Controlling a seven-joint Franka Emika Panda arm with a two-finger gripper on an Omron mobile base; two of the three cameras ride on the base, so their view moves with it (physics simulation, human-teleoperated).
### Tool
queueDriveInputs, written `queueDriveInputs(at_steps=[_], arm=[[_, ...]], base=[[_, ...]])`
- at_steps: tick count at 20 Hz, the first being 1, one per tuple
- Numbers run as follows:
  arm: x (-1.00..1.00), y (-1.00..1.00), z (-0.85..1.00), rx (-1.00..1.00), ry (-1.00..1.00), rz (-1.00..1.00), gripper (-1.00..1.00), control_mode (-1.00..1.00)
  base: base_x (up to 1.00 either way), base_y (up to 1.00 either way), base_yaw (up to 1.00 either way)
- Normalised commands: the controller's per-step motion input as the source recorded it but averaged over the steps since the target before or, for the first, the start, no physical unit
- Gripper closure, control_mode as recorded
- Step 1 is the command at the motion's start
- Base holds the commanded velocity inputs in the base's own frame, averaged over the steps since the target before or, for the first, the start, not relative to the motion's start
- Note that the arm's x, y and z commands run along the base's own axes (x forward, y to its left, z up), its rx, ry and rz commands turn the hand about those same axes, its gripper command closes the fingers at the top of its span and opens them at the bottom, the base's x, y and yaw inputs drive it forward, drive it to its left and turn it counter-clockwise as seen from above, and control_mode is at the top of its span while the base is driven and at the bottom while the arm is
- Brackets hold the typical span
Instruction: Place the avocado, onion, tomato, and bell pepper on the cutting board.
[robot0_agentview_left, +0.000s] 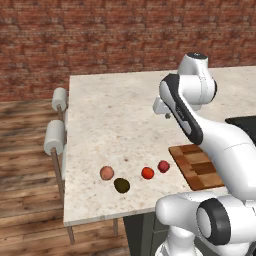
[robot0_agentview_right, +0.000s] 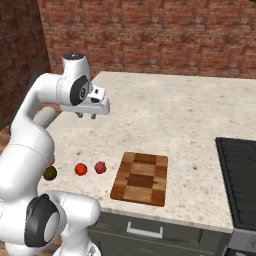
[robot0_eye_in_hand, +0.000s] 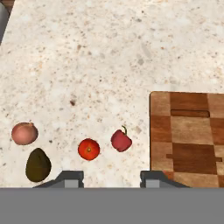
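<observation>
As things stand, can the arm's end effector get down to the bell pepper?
Probably yes. The end effector hangs above bare counter with nothing in it. The bell pepper lies apart from the tomato and the cutting board, so nothing blocks a descent, and its jaws are already open.

counter (robot0_agentview_left: 115, 120): speckled stone, matt | board (robot0_eye_in_hand: 188, 135), on counter: chequered wood, light and dark blocks | tomato (robot0_eye_in_hand: 89, 149), left of board: smooth, glossy | wall (robot0_agentview_left: 100, 35), behind counter: rough brick

On my bench (robot0_agentview_left: 120, 110): onion (robot0_eye_in_hand: 24, 133), avocado (robot0_eye_in_hand: 38, 165), tomato (robot0_eye_in_hand: 89, 149) and bell pepper (robot0_eye_in_hand: 121, 140) lie left of the cutting board (robot0_eye_in_hand: 188, 135), none on it.
</observation>
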Motion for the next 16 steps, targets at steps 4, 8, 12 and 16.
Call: queueDriveInputs(at_steps=[4,8,12,16], arm=[[-0.24,0.13,0.0,0.0,-0.03,0.0,-1.0,-1.0],[-0.55,0.61,0.0,0.0,0.0,0.02,-1.0,-1.0],[-0.45,0.93,0.0,-0.01,0.0,0.09,-1.0,-1.0],[-0.36,0.9,-0.03,0.0,0.0,0.09,-1.0,-1.0]], base=[[0.0,0.0,0.0],[0.0,0.0,0.0],[0.0,0.0,0.0],[0.0,0.0,0.0]])
